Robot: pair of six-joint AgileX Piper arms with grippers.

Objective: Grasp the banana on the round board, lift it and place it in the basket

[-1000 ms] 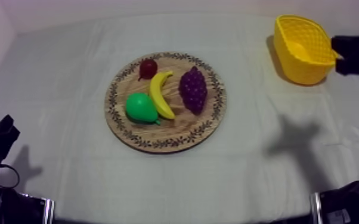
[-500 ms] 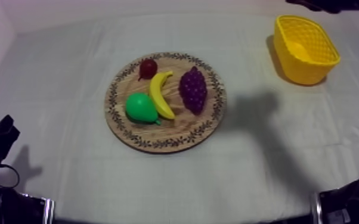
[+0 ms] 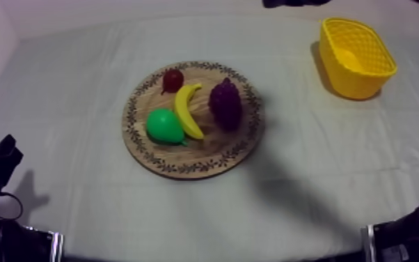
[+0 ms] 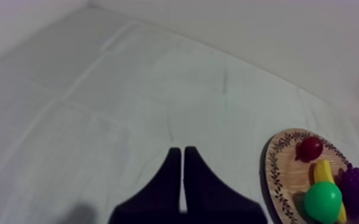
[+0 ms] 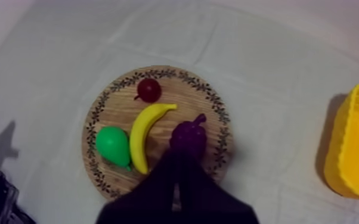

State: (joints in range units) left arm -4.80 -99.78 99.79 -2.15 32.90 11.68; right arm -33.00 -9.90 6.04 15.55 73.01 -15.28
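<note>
Left gripper (image 4: 183,152), right gripper (image 5: 177,159): both pinched closed, empty. Banana (image 3: 186,110) mid frame, between pear (image 3: 164,126) and grapes (image 3: 225,103). Risk: right gripper lands unopened, knocks grapes, banana slides.

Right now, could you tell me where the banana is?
In the top view the banana lies on the board between the pear at its left and the grapes at its right, its upper tip beside the small red fruit.

Black left claw (image 4: 183,150), black right claw (image 5: 176,158)
</note>
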